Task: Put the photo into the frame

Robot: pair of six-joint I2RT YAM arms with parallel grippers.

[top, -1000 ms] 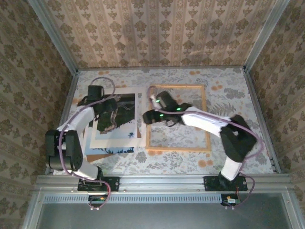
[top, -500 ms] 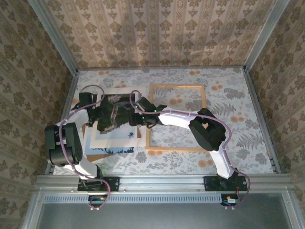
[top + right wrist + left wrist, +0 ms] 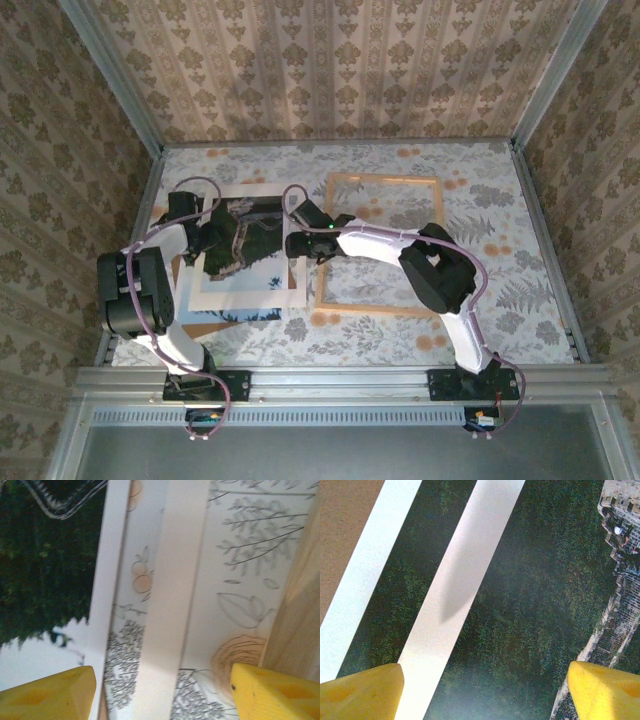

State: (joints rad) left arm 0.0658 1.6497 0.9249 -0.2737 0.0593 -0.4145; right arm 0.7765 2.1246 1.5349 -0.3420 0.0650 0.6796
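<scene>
On table (image 3: 500, 300): one photo (image 3: 255, 290), one frame (image 3: 385, 179); left claw (image 3: 484, 672), right claw (image 3: 162, 672) both spread wide, empty.

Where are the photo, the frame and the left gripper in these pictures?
the photo (image 3: 520, 605): left wrist view, on its dark green hillside.
the frame (image 3: 385, 178): top external view, on its far wooden rail.
the left gripper (image 3: 484, 680): left wrist view, midway between its yellow fingertips.

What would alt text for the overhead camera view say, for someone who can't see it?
Seen from above, a robot's left gripper is over the photo on a floral-patterned table, and its right gripper is at the photo's right edge. The empty light wooden frame lies just right of the photo.
</scene>
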